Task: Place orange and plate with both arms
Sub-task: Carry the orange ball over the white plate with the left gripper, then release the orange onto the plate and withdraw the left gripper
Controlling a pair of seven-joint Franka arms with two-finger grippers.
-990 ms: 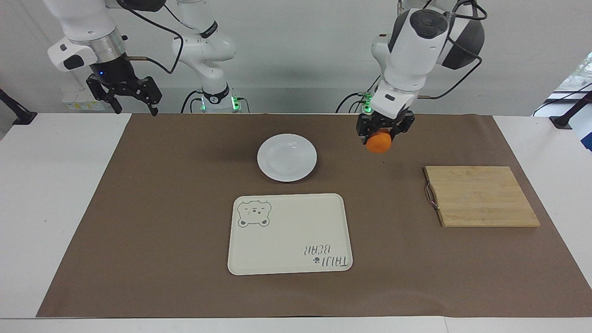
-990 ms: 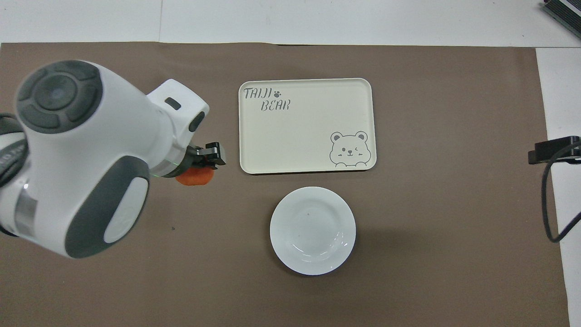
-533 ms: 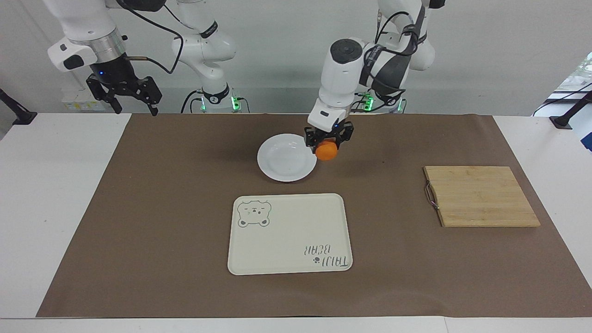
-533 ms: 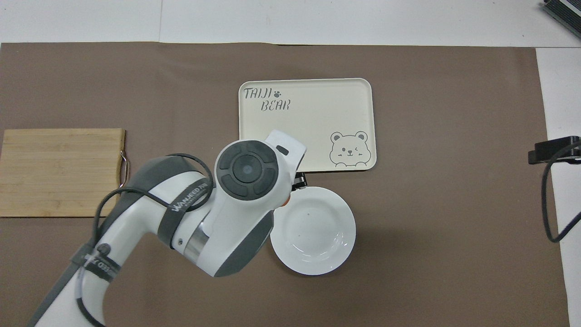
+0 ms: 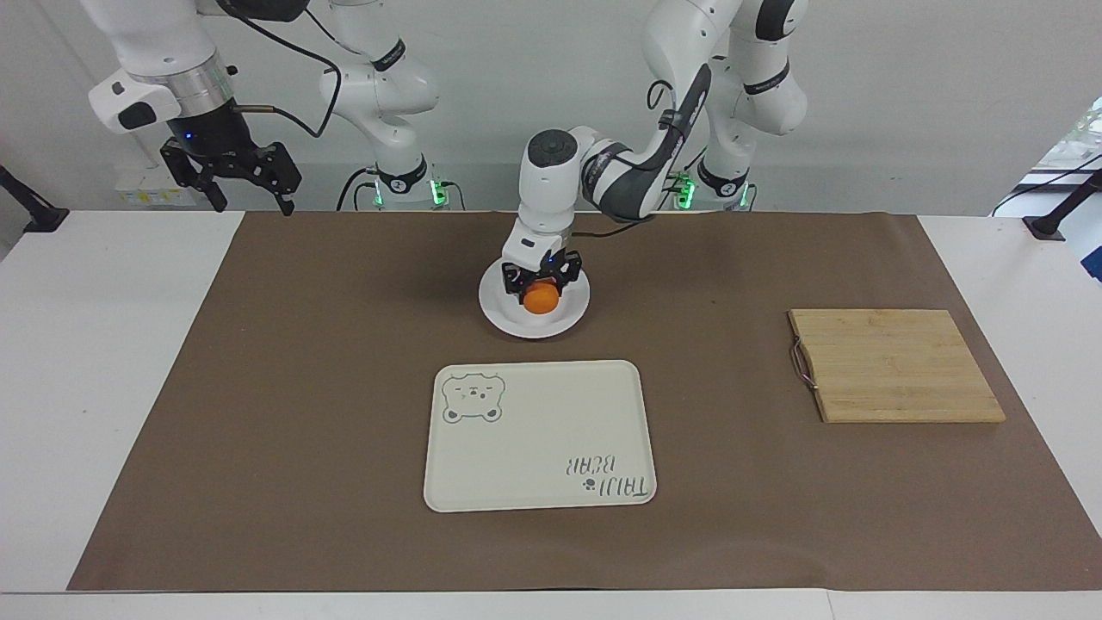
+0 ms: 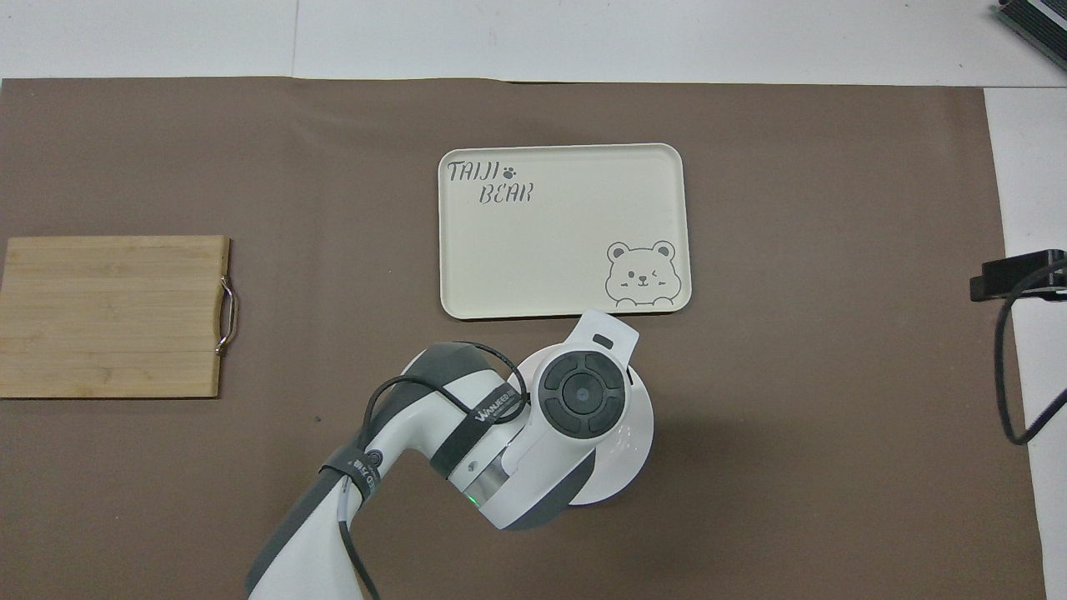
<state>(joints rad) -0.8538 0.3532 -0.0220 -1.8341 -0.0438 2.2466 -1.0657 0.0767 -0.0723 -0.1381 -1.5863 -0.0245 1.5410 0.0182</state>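
Note:
The white plate point(image 5: 516, 325) lies on the brown mat, nearer to the robots than the cream tray. My left gripper point(image 5: 541, 291) is low over the plate's middle, shut on the orange point(image 5: 541, 301). I cannot tell whether the orange touches the plate. In the overhead view the left arm's wrist covers the orange and most of the plate point(image 6: 633, 450). My right gripper point(image 5: 245, 185) is open and empty. It hangs high over the mat's edge at the right arm's end, and the right arm waits.
A cream tray with a bear drawing point(image 5: 538, 435) point(image 6: 563, 229) lies farther from the robots than the plate. A bamboo cutting board point(image 5: 895, 366) point(image 6: 112, 315) lies toward the left arm's end. Two smaller white arms stand at the robots' end.
My left gripper has carried the orange from above the mat near the cutting board sideways to the plate and lowered it over the plate's middle. The right arm has not moved.

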